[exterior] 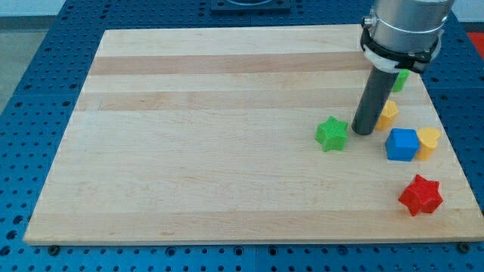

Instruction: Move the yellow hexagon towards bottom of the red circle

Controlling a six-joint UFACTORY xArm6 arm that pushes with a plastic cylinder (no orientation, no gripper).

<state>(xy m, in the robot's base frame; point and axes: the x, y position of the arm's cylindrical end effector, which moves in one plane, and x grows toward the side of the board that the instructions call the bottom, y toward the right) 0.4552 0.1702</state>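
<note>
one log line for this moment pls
tip between green star and yellow hexagon | blue cube, red star on view's right | red circle not visible

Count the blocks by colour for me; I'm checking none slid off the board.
Green: 2, a star and one partly hidden behind the arm
Yellow: 2, one beside my tip, one right of blue
Blue: 1, cube
Red: 1, star
Total: 6

Bright, even light from above; tabletop [227, 136] evenly lit, no glare. Soft short shadows under the green star [332, 134] and red star [420, 196]. Focus sharp across the view; slight softness on the arm housing at the view's top
</note>
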